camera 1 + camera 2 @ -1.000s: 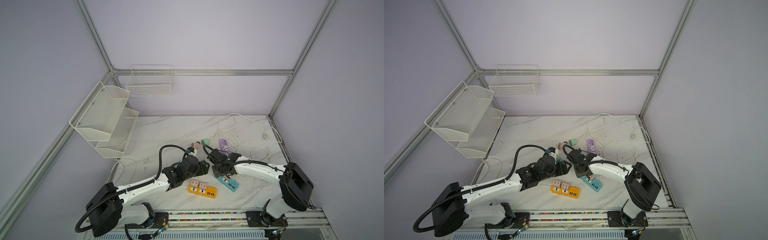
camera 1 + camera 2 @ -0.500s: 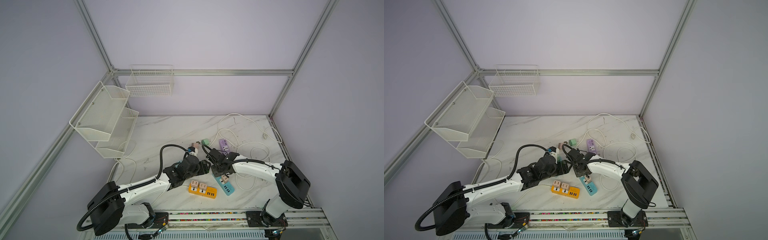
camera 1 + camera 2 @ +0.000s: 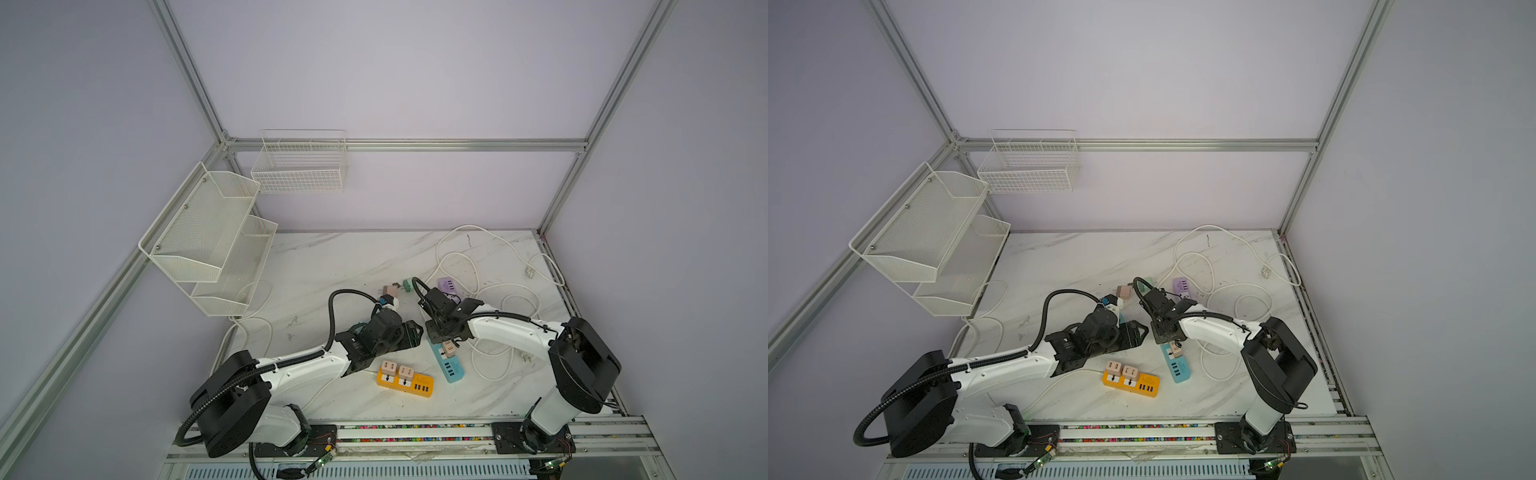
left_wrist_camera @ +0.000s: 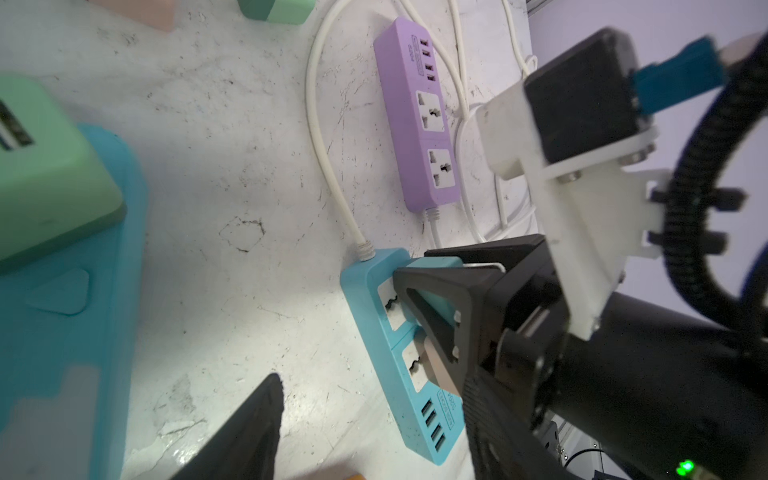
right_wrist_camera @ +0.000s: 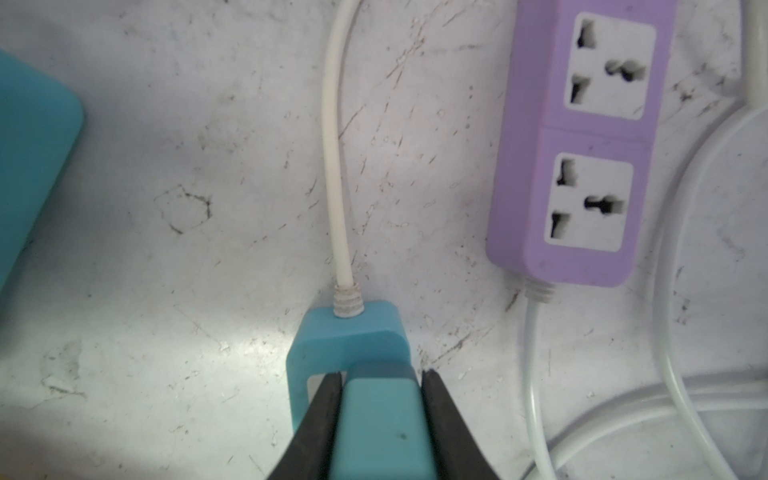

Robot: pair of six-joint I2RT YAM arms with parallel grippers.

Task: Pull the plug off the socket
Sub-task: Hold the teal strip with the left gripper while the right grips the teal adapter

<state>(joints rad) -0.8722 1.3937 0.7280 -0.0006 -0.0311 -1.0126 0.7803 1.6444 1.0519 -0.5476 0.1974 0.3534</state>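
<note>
Right tool (image 5: 382,376) has closed since a second ago. The blue power strip (image 3: 451,368) under it has swung, its free end now aimed more at the bottom edge in both top views. Left arm barely changed.

- Worktop (image 3: 353,266): strip lies lower centre, a little right.
- Right tool: clamped on the sides of the teal plug (image 5: 382,428), which is seated in the socket nearest the white cord (image 5: 336,145).
- Left tool (image 3: 411,332): just left of the strip, not on it. A blurred teal-and-green block fills the left of its wrist view; cannot tell if it is gripped.

Risks, as I judge them:
- Nothing pins the strip, so a pull may lift the whole strip, plug still in.
- Cord could drag.
- Beige plug (image 3: 448,348) sits just beside the jaws and may get knocked.
- Smooth plug sides may slip free.
</note>
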